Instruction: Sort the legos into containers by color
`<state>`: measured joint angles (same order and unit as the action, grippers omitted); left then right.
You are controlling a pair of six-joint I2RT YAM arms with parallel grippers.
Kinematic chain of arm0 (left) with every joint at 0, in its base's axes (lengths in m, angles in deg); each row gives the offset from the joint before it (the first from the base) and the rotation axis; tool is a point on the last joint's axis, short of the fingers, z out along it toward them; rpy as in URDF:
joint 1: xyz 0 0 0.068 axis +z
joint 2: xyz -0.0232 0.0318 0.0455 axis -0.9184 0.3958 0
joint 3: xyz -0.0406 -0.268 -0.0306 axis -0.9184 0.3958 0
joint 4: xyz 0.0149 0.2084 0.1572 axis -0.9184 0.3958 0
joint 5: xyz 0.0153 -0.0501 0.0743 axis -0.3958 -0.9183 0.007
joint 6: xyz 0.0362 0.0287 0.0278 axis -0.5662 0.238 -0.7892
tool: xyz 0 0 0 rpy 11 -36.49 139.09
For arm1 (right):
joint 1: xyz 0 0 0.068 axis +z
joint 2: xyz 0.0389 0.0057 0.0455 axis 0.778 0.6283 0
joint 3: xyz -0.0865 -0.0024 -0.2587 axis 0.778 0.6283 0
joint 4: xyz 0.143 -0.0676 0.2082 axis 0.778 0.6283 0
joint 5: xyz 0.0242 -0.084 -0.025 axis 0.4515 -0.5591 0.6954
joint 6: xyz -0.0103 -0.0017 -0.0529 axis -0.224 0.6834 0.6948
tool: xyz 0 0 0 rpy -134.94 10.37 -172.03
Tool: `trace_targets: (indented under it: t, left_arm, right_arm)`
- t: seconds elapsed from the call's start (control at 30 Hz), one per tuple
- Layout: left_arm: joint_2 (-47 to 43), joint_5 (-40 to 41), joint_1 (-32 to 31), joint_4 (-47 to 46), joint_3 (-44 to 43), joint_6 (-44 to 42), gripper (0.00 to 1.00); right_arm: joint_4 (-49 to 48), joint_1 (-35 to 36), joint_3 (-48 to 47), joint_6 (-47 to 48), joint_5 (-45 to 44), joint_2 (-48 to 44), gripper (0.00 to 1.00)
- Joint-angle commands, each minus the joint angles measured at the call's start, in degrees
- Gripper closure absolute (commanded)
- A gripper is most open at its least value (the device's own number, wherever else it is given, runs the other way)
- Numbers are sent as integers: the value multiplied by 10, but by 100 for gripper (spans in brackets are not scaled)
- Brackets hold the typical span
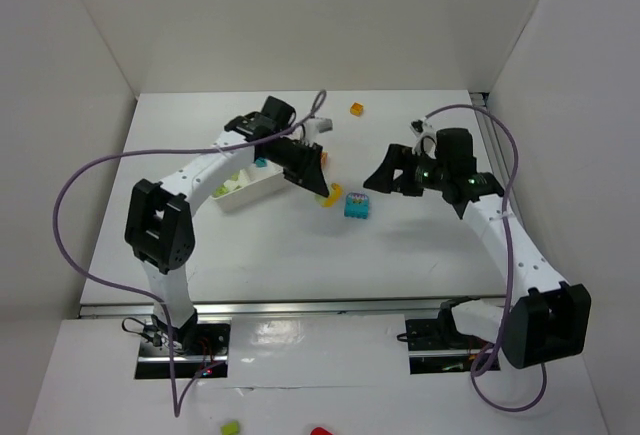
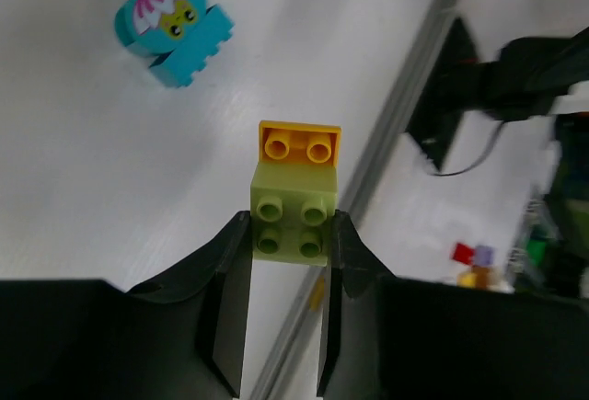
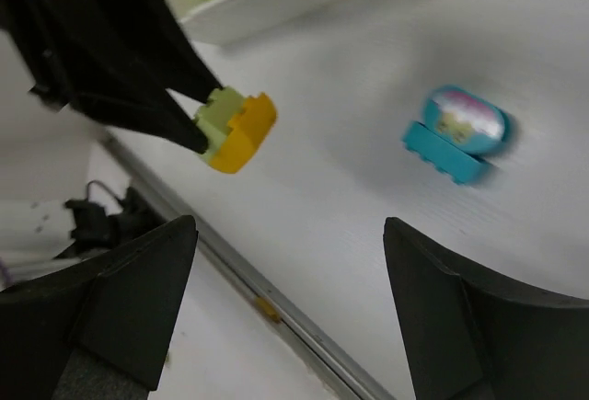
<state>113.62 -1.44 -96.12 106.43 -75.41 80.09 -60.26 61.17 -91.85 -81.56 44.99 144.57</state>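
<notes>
Your left claw is closed on a lime green brick, one finger pressed on each of its flanks. An orange brick is joined to the far end of the green one and sticks out past the fingertips. In the top view the pair sits just off the right end of the white tray, between the tray and the cyan block. The pair hangs well above the counter.

The cyan block lies on the counter near the held pair but apart from it. It has a printed face under a pink and white cap, which you can see plainly from the left wrist.

Your right claw is spread wide with nothing between its fingers. It hovers to the right of the cyan block, pointing towards it and towards the left claw. From its camera the cyan block sits ahead and to the right, and the green and orange pair is up at the left.

The tray lies at an angle under your left forearm, which hides part of it. You can make out lime green pieces in one compartment and a bit of cyan near the far rim, though its compartment isn't clear. A second orange brick lies alone at the far side of the counter, well apart from everything else.
</notes>
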Motion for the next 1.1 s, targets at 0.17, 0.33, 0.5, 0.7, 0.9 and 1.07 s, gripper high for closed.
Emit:
trace_targets:
  t: [0.17,0.33,0.5,0.7,0.9,1.07]
  left_arm:
    - [-46,-337,71,-191,17,179,100]
    - [-59,-370,79,-331,28,274,100]
    - [-64,-376,90,-380,42,303,100]
    - [-75,-387,90,-386,54,308,100]
    - [-75,-387,95,-413,64,325,100]
    - [-68,-371,110,-348,30,278,100]
  right_arm:
    - [-152,25,-98,10,268,83,9]
    - [-189,59,-129,9,291,131,8]
    - [-229,65,-122,-23,286,148,13]
    - [-359,65,-73,-109,312,136,31]
    - [-457,65,-49,-188,346,136,68]
    - [-349,58,-60,-131,297,131,81]
